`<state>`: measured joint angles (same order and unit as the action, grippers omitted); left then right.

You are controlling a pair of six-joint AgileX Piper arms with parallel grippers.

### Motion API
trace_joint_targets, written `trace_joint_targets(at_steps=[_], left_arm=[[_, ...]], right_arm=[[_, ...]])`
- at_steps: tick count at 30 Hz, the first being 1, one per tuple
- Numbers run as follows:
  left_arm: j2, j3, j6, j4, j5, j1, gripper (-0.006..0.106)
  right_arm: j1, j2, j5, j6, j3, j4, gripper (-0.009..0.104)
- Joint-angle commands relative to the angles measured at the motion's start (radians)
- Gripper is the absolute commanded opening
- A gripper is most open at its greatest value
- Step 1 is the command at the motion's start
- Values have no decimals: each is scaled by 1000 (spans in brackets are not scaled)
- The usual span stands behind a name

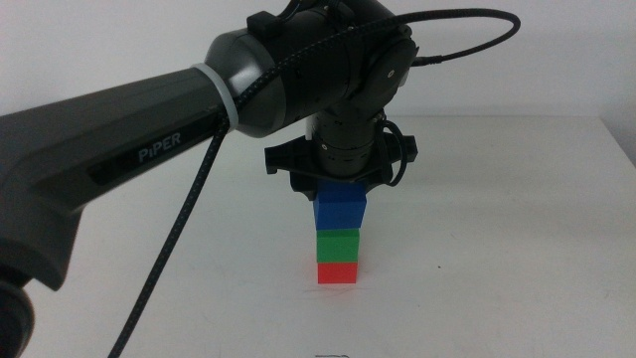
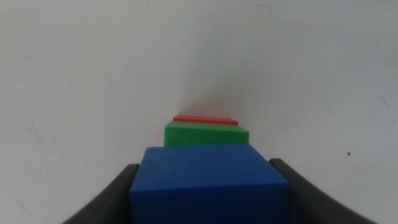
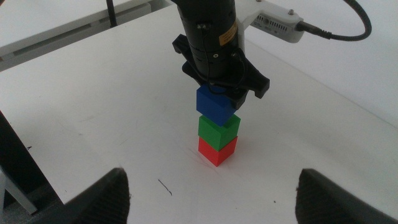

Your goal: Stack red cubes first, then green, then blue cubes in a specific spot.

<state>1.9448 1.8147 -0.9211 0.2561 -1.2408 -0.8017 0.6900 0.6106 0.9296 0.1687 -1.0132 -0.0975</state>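
The red cube sits on the white table, the green cube on top of it, and the blue cube on top of the green, slightly offset. My left gripper comes straight down from above and is shut on the blue cube, whose underside rests on or just above the green. The left wrist view shows the blue cube between the jaws, with the green and red cubes below. My right gripper is open and empty, pulled back from the stack.
The left arm and its black cable cross the left half of the middle view. The table's far edge runs behind the stack. A white device with a cable is mounted on the left arm's wrist in the right wrist view.
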Motion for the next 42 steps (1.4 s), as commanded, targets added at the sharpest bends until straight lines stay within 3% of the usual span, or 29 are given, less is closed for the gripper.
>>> trace_joint_targets(at_steps=[1,8,36,37,38,41,42], left_arm=[[-56,25,14,21,6,10,-2],[-45,27,93,-100,34,68,-2],[9,28,148,-117,77,66,-1],[9,28,149,-119,76,66,3],[9,28,168,-115,78,66,28],[9,28,172,-118,78,66,42],[9,28,172,-119,83,66,52]], right_arm=[[-5,5,-77,10,-23,6,82],[-5,5,-77,10,-23,6,82],[-5,5,-77,10,-23,6,82],[-5,5,-77,10,-23,6,82],[-5,5,-77,10,-23,6,82],[-5,5,-77,10,-23,6,82],[-5,5,-77,10,-23,6,82]])
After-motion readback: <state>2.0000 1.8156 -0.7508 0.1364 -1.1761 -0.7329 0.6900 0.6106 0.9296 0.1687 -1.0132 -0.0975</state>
